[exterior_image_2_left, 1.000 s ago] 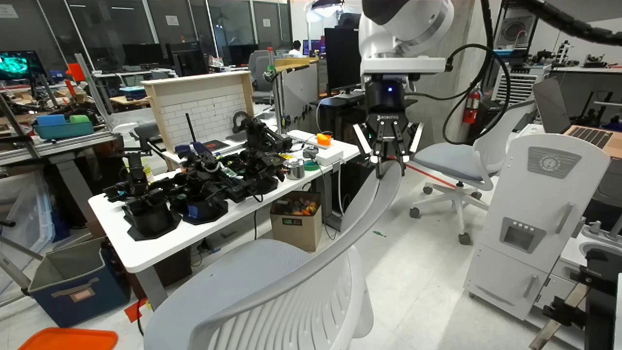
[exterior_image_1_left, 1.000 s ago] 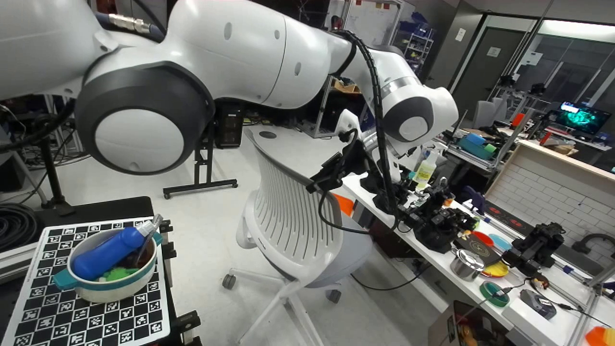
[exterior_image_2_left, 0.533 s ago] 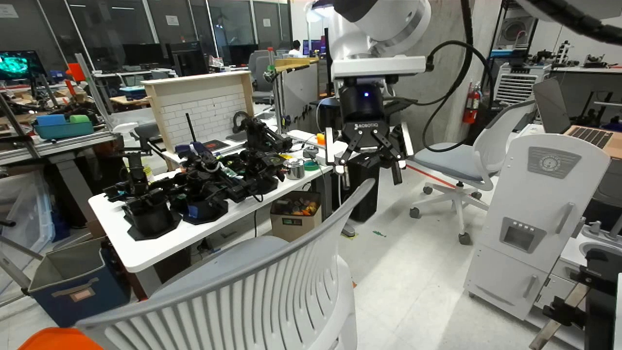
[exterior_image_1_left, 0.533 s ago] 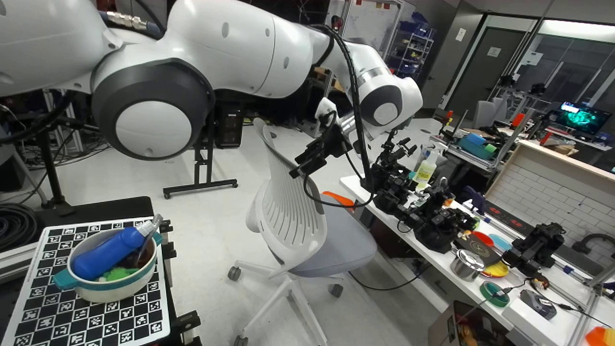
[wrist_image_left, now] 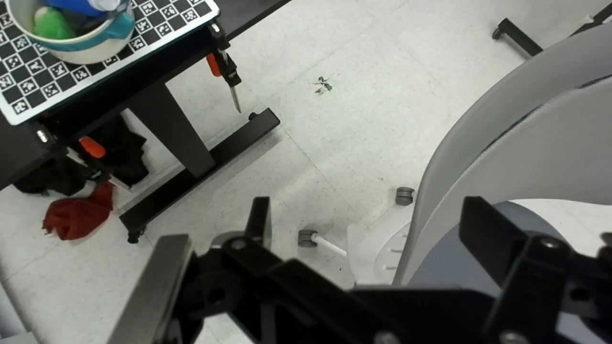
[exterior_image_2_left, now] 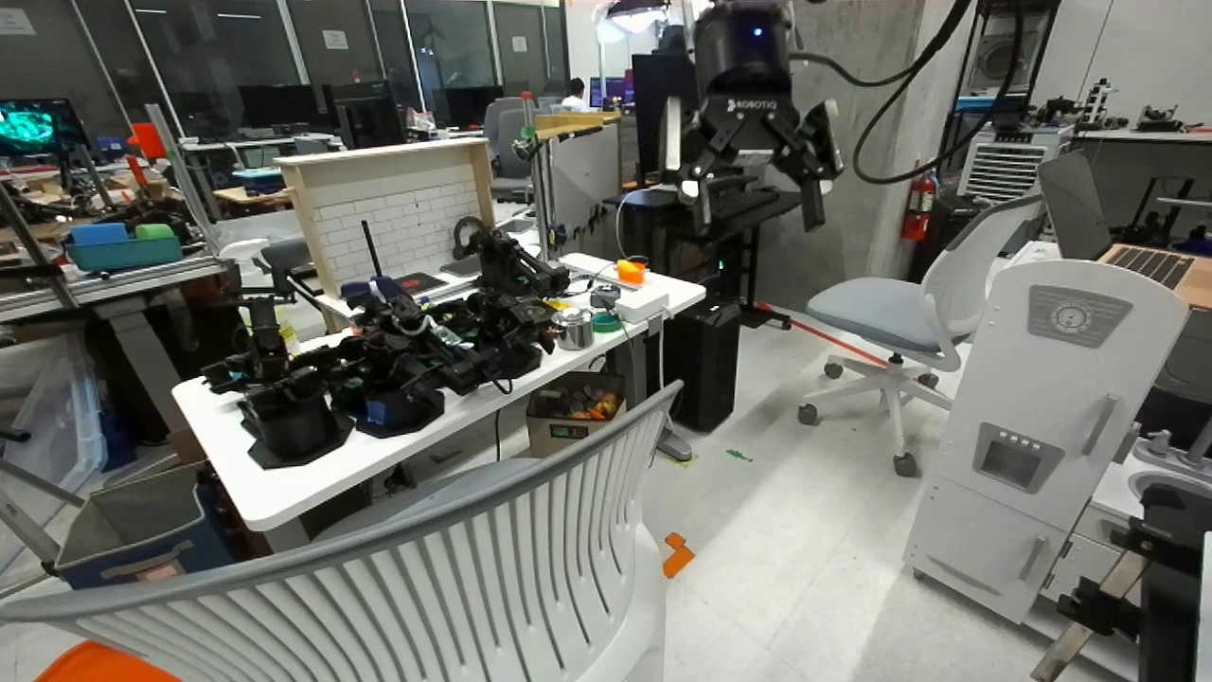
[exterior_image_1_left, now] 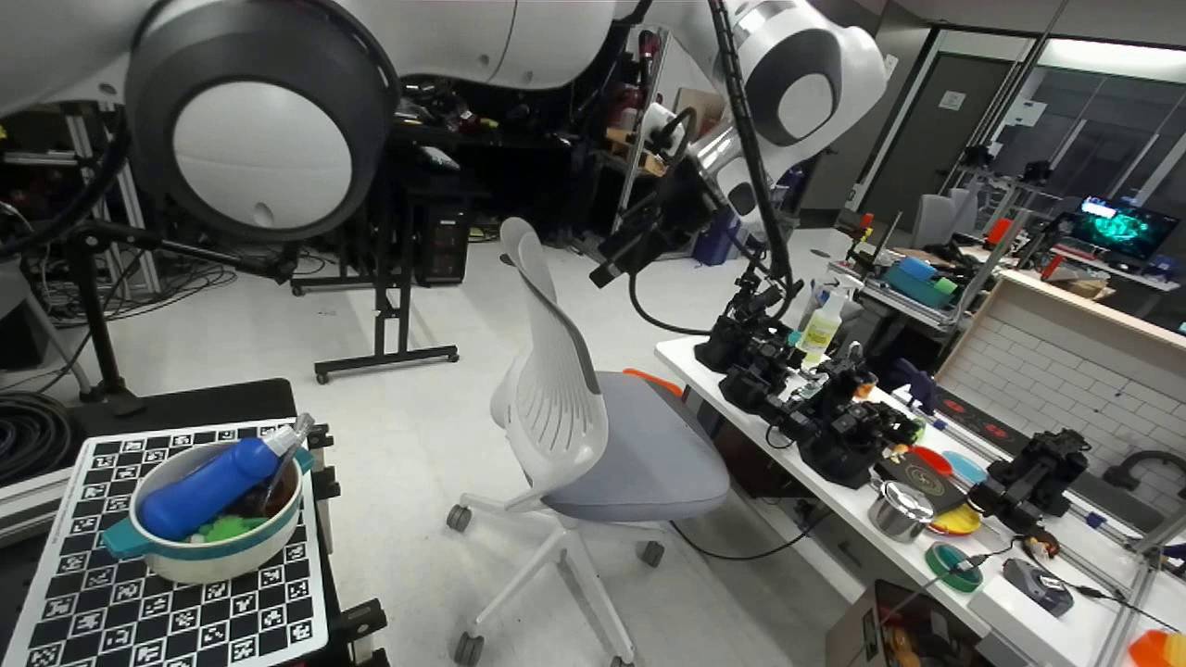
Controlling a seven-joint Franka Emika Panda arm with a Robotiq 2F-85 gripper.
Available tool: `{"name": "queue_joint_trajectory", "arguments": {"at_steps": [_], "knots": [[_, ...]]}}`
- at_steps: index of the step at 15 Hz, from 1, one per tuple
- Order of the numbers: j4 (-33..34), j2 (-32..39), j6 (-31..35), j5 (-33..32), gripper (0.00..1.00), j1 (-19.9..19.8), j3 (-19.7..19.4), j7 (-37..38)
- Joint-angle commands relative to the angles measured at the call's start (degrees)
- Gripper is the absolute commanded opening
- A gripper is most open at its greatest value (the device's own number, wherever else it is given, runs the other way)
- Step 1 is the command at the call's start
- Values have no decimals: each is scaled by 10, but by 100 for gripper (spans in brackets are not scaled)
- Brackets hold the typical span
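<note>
the fingers of the robotiq gripper stand wide apart, upper middle of the frame in an exterior view; a second ago they were closer together, down at the grey-and-white swivel chair. now they are up and clear of its backrest. the chair, mid-frame in an exterior view, has turned, baring more of its seat. at lower left there, the teal-handled pot hasn't moved.

Gripper spans btm of wrist view, fingers wide apart, one overlapping chair at R. Upper L: pot w/ green & blue items sits on checkered board; red cloth lies on floor below.
</note>
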Motion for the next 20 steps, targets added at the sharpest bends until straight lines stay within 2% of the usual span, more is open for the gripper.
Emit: {"name": "queue_joint_trajectory", "arguments": {"at_steps": [1, 4, 12, 13, 14, 20], "knots": [[-8, 5, 15, -17, 100, -33, -13, -93], [27, 61, 32, -28, 100, -49, -20, -179], [21, 170, 213, -74, 100, -40, -20, -390], [21, 179, 234, -75, 75, -39, -17, -407], [21, 187, 257, -76, 74, -38, -16, -425], [15, 204, 367, -71, 29, -33, -5, -476]]}}
